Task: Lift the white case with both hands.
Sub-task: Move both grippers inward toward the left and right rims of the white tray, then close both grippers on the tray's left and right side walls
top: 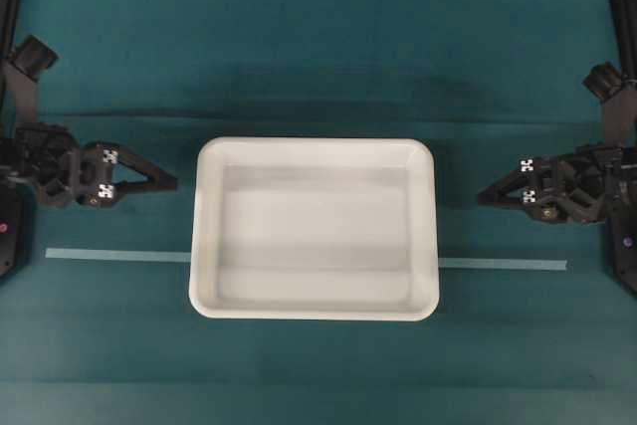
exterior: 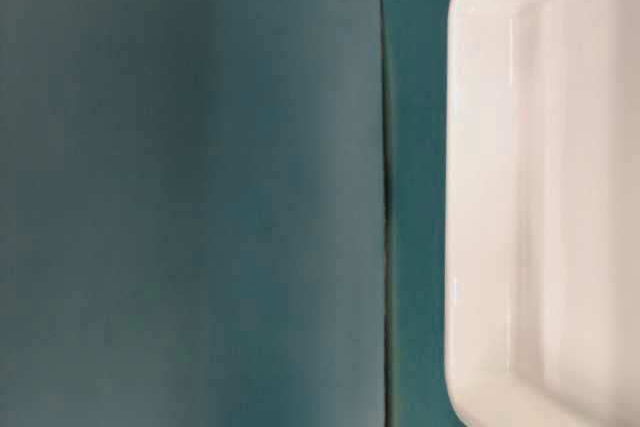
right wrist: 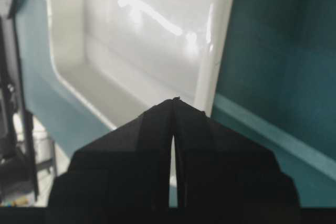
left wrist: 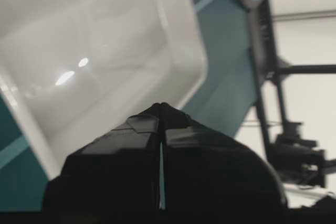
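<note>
The white case [top: 315,229] lies flat and empty in the middle of the teal table. Its rim also shows in the table-level view [exterior: 480,197] and in both wrist views [left wrist: 189,40] [right wrist: 218,40]. My left gripper [top: 175,184] is shut, its tips meeting in a point [left wrist: 161,104], a short gap left of the case's left rim and not touching it. On the other side my right gripper [top: 481,197] is shut too [right wrist: 174,99], a short gap right of the right rim. Neither holds anything.
A pale tape line [top: 503,265] runs across the table under the case. A seam [exterior: 384,197] in the teal cloth lies beside the case. Black arm bases stand at both table edges [top: 12,236] [top: 622,246].
</note>
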### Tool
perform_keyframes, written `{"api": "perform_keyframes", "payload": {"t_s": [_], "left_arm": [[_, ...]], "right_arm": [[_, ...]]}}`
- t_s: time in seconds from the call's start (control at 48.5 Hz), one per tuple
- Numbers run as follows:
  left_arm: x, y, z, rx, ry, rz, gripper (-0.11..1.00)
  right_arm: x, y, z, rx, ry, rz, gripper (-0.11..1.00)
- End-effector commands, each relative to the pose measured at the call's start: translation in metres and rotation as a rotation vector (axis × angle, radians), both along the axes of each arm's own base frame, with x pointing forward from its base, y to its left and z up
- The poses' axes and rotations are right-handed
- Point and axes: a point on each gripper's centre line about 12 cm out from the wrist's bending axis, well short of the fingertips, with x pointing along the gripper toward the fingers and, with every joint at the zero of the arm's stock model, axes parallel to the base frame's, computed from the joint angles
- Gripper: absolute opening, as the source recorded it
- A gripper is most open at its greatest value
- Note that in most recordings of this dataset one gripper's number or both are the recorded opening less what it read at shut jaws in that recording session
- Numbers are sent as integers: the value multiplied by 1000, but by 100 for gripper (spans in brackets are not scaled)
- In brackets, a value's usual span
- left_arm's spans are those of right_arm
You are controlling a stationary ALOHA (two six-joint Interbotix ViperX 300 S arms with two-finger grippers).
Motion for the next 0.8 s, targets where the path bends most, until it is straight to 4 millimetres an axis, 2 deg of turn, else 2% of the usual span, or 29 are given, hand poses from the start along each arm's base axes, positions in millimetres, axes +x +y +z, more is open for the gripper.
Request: {"api": "perform_keyframes", "payload": {"t_s": [0.0,0.082,0.165,0.247,0.392,0.495,0.536,0.639,0.783], "left_arm": [[5,0,-8,0,29,-2,-2],[6,0,-13,-1,48,-2,2],[5,0,-17,-4,64,-1,11],[6,0,-22,-7,83,0,30],[8,1,-30,-10,116,0,74],[9,1,-37,-10,130,-1,96],[8,1,-41,-10,135,-1,98],[6,0,-54,-12,131,-3,92],[4,-1,-72,-11,110,-5,93]], "right_arm": [[7,-4,-2,-20,-6,-18,0],[9,-6,-2,-31,-20,-31,4],[10,-7,-2,-34,-27,-37,14],[10,-7,-3,-33,-24,-35,34],[10,-7,-2,-34,-28,-40,73],[10,-8,-3,-34,-23,-45,91],[10,-8,-5,-33,-17,-44,94],[11,-7,-9,-31,1,-40,93],[15,-7,-17,-52,6,-41,93]]}}
